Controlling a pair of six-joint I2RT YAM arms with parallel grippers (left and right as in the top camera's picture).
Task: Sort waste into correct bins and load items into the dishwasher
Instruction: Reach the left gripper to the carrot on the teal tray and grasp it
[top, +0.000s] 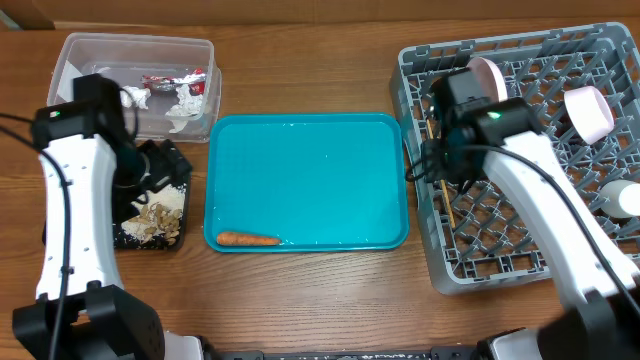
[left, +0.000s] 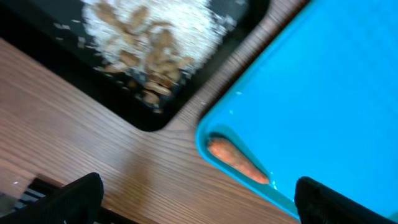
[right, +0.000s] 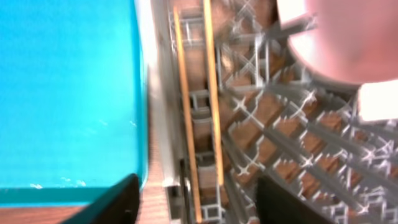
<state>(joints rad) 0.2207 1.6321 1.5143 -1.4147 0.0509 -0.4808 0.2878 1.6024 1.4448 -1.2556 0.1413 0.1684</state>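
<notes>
Left hand (left: 199, 190) spread wide and empty near the carrot (left: 236, 160), seemingly the last waste on the teal tray (top: 310, 170); right hand (right: 199, 196) wide over chopsticks (right: 211, 93) lying in the rack (top: 480, 250). Wrapper (top: 165, 80), rice (top: 155, 215) look binned, bowls (top: 590, 112) racked

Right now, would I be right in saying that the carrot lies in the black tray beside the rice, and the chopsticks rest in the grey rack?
Not quite. The overhead view shows the carrot on the teal tray, along its near edge, not in the black tray with the rice. The chopsticks do rest in the grey rack.
</notes>
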